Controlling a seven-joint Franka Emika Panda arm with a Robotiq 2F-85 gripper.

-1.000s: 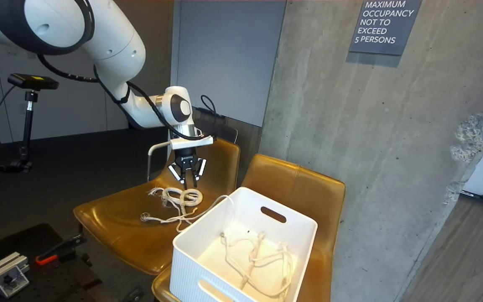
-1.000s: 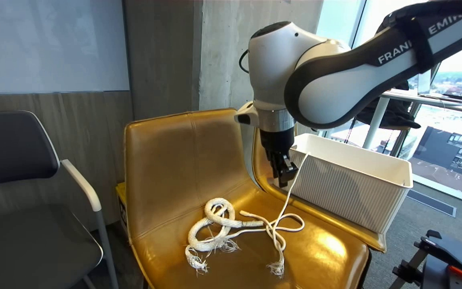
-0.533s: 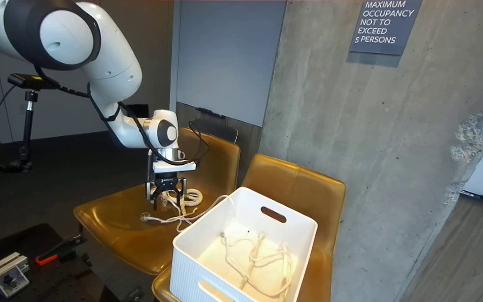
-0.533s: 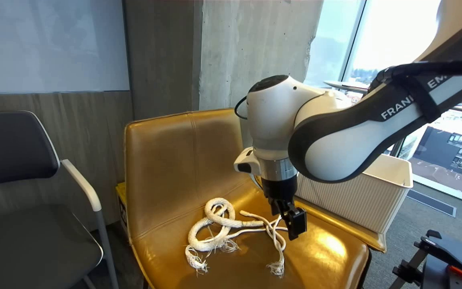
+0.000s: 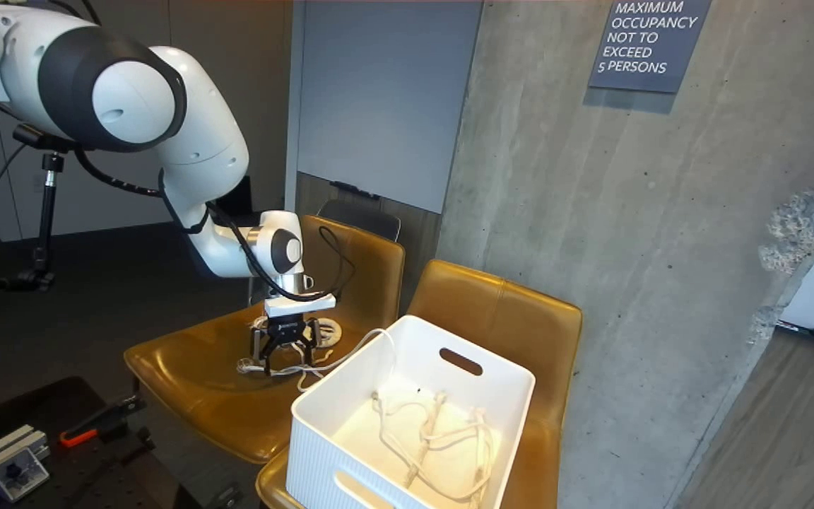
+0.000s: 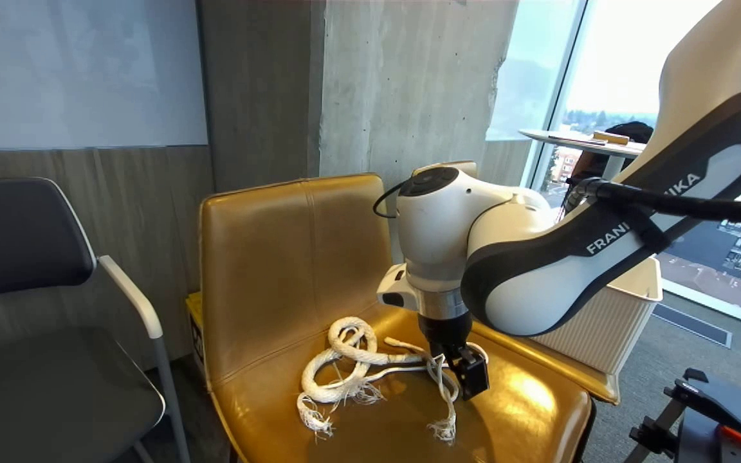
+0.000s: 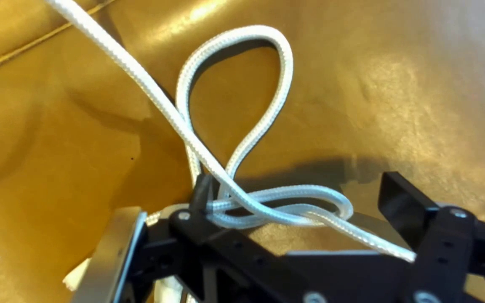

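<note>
Wrist view close above rope (image 7: 209, 159), exterior views farther

White arm (image 6: 538, 292), black cable (image 6: 698, 204), black jaws (with silver screws (image 7: 458, 213))

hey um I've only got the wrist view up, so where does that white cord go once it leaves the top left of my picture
Observer: It shows in an exterior view: the cord runs over the rim of a white bin.
Operator: Is there anything in the bin?
Observer: Yes, pale rope lies inside; whether it joins your cord, I can't tell.
Operator: And what is the bin standing on?
Observer: Another brown chair, next to the one under the gripper.
</note>
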